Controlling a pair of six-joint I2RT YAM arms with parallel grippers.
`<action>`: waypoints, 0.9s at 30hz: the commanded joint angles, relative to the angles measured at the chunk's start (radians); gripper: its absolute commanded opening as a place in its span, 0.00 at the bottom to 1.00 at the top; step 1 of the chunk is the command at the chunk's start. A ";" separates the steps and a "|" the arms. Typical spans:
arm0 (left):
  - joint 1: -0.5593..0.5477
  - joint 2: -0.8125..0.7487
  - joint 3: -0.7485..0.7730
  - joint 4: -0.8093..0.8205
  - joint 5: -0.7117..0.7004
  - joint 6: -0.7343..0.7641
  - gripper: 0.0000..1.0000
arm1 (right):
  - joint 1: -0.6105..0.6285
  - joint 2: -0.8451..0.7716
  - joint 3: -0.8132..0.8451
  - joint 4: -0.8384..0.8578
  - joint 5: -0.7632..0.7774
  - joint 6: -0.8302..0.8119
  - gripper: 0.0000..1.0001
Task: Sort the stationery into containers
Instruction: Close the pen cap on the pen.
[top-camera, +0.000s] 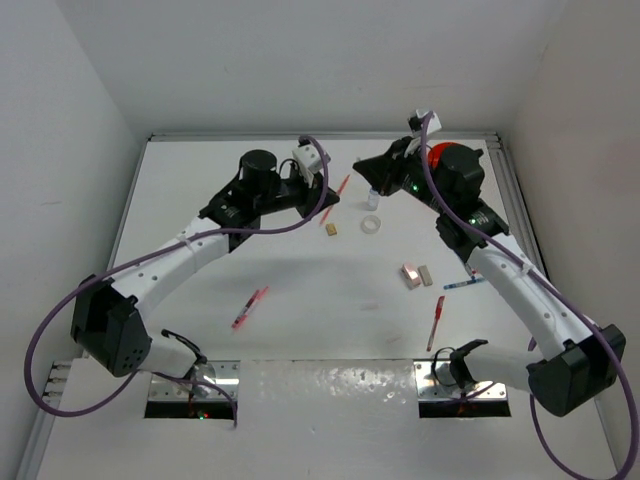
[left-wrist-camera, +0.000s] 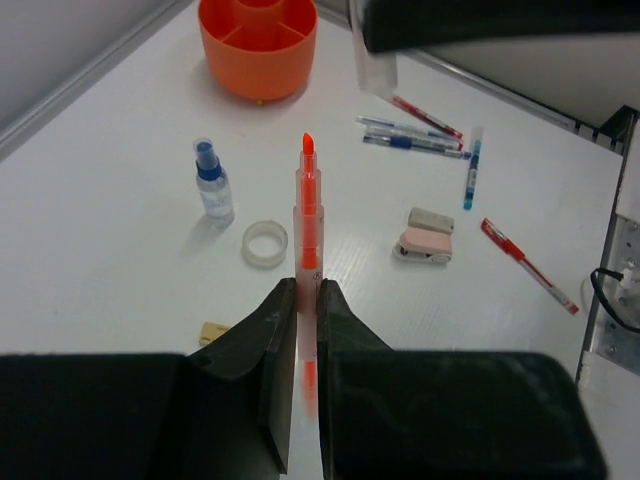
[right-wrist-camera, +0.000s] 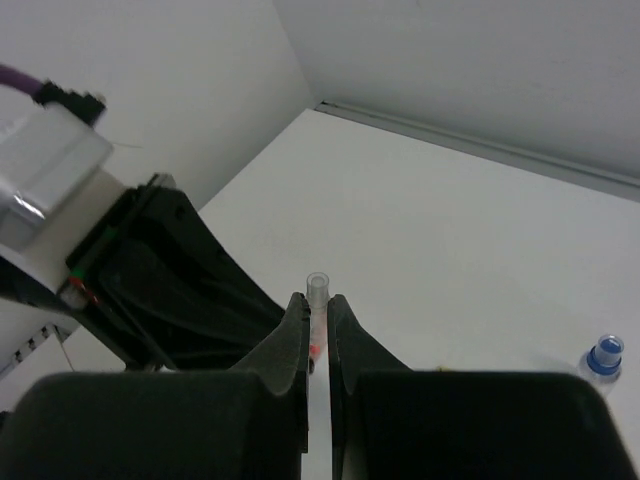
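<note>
My left gripper (left-wrist-camera: 307, 290) is shut on an uncapped red pen (left-wrist-camera: 308, 205) whose tip points toward the orange tub (left-wrist-camera: 258, 45). In the top view this pen (top-camera: 341, 188) sticks out from the left gripper (top-camera: 322, 205) toward the right gripper (top-camera: 368, 172). My right gripper (right-wrist-camera: 319, 305) is shut on a clear pen cap (right-wrist-camera: 318, 286), which also hangs at the top of the left wrist view (left-wrist-camera: 375, 62). On the table lie a blue-capped bottle (left-wrist-camera: 212, 185), tape ring (left-wrist-camera: 265, 243), tan eraser (left-wrist-camera: 213, 331), white eraser (left-wrist-camera: 431, 219) and pink mini stapler.
Several pens lie right of the tub: a blue pen (left-wrist-camera: 471, 166), a red pen (left-wrist-camera: 528, 265) and a cluster (left-wrist-camera: 410, 140). A pink pen (top-camera: 250, 307) lies near the left arm. The right arm partly hides the tub (top-camera: 440, 155). White walls enclose the table.
</note>
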 joint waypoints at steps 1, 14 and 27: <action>0.051 0.008 -0.021 0.173 0.102 -0.028 0.00 | -0.004 -0.025 -0.069 0.231 -0.029 0.032 0.00; 0.094 -0.021 -0.250 0.411 0.174 -0.064 0.00 | 0.006 -0.008 -0.120 0.248 -0.001 0.011 0.00; 0.091 -0.052 -0.270 0.425 0.181 -0.174 0.00 | 0.077 0.070 -0.158 0.364 0.109 0.043 0.00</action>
